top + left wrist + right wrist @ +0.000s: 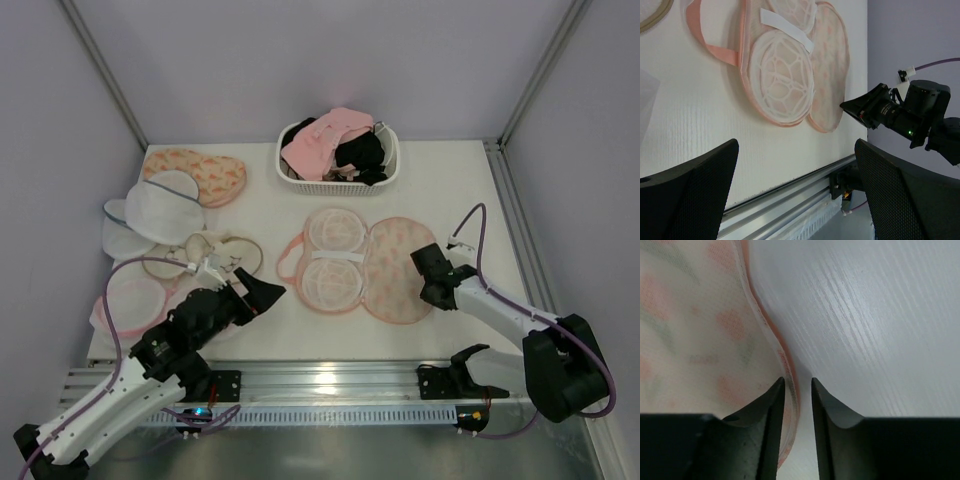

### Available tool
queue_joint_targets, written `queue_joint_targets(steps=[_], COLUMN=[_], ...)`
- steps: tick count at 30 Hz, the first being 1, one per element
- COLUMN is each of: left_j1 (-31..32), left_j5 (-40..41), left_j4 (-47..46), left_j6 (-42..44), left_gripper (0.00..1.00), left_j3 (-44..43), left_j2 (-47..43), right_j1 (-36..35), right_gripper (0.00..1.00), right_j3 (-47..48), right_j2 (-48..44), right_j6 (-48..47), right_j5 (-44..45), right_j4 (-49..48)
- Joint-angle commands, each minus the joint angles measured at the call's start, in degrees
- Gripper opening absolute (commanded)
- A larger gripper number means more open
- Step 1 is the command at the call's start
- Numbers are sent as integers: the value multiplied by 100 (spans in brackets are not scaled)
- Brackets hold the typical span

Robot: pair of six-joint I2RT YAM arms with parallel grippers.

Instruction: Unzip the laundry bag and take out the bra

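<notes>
Right hand [797, 383] nearly closed, closing around the right rim of the laundry bag [395, 272] | left hand [796, 144] open above the table [450, 185], left of bag | bag lies spread open, flat.

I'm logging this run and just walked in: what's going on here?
One of two robot arms is working on the peach laundry bag in the middle, which already lies spread open. The right gripper is at the bag's right rim, its jaws close together astride the edge; whether they pinch it is unclear. The left gripper is open, left of the bag, holding nothing. I cannot tell whether the bra is inside.
</notes>
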State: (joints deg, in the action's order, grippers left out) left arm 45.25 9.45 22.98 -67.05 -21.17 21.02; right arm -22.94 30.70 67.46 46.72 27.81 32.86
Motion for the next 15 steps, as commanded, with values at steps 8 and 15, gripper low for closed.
queue_joint_targets(steps=[8, 15], left_j1=[-25, -17], left_j5=[66, 57], left_j4=[-233, -233], left_j6=[34, 43], left_gripper=[99, 99], left_j3=[7, -19], left_j2=[51, 87], right_j1=[-27, -35], right_gripper=[17, 4], right_j3=[-134, -117], right_j2=[-84, -40], right_j6=[259, 197], right_j5=[-74, 5], right_j4=[-456, -412])
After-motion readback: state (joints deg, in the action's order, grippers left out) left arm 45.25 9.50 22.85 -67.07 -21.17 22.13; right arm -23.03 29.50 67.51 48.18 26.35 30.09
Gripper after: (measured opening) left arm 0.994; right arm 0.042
